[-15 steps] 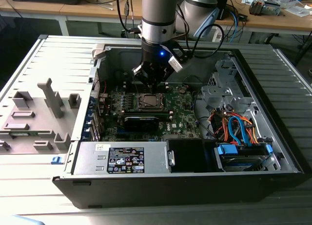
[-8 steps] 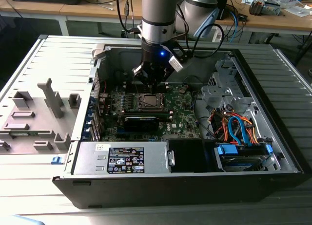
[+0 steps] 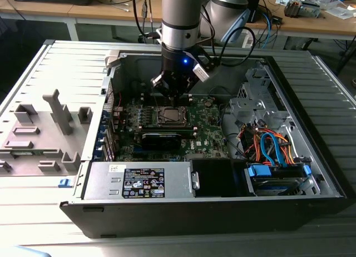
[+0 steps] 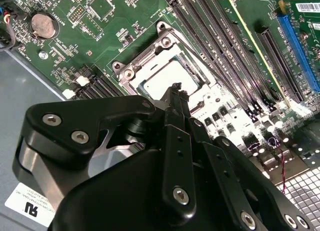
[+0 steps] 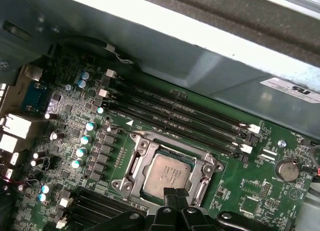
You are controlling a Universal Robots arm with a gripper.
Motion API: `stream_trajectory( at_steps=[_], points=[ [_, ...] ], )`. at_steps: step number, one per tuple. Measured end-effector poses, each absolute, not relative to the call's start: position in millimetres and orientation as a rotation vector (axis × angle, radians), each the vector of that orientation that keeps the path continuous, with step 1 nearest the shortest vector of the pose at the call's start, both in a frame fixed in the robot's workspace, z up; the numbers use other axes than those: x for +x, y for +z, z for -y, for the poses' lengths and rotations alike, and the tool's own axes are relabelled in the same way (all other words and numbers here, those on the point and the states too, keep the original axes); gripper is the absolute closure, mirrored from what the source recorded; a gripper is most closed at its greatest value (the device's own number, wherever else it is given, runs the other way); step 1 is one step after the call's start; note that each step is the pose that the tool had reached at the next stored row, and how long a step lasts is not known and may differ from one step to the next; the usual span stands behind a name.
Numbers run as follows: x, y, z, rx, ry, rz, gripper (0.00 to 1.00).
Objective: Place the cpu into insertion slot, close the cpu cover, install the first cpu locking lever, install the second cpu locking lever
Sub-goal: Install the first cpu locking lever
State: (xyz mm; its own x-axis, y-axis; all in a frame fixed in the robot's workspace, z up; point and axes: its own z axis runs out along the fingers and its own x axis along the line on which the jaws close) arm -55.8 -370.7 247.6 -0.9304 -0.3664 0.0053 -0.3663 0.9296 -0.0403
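The gripper (image 5: 175, 195) — fingers pressed together, pinching nothing — is hovering over the cpu (image 5: 166, 176), which is lying inside the cpu cover (image 5: 134, 164).

In both wrist views the fingers (image 5: 175, 195) hide one edge of the cpu (image 5: 167, 174).

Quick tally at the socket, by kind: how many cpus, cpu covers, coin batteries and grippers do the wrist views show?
cpu: 1
cpu cover: 1
coin battery: 1
gripper: 1
Total: 4
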Motion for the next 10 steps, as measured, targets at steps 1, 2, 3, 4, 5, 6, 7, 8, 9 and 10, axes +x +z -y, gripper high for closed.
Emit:
stream_trajectory(
  at_steps=[1,2,3,4,5,6,7,8,9,10],
  points=[
    [-55.8,247.6,370.7,-0.588,-0.064,-3.083,0.89],
    [-55.8,247.6,370.7,-0.592,-0.064,-3.082,0.89],
    [-55.8,247.6,370.7,-0.598,-0.064,-3.081,0.89],
    [-55.8,247.6,370.7,-0.602,-0.064,-3.080,0.89],
    [-55.8,247.6,370.7,-0.605,-0.064,-3.079,0.89],
    [-55.8,247.6,370.7,-0.609,-0.064,-3.079,0.89],
    [-55.8,247.6,370.7,-0.612,-0.064,-3.078,0.89],
    [-55.8,247.6,370.7,-0.615,-0.064,-3.078,0.89],
    [-55.8,247.6,370.7,-0.618,-0.064,-3.077,0.89],
    [-55.8,247.6,370.7,-0.621,-0.064,-3.076,0.89]
  ],
)
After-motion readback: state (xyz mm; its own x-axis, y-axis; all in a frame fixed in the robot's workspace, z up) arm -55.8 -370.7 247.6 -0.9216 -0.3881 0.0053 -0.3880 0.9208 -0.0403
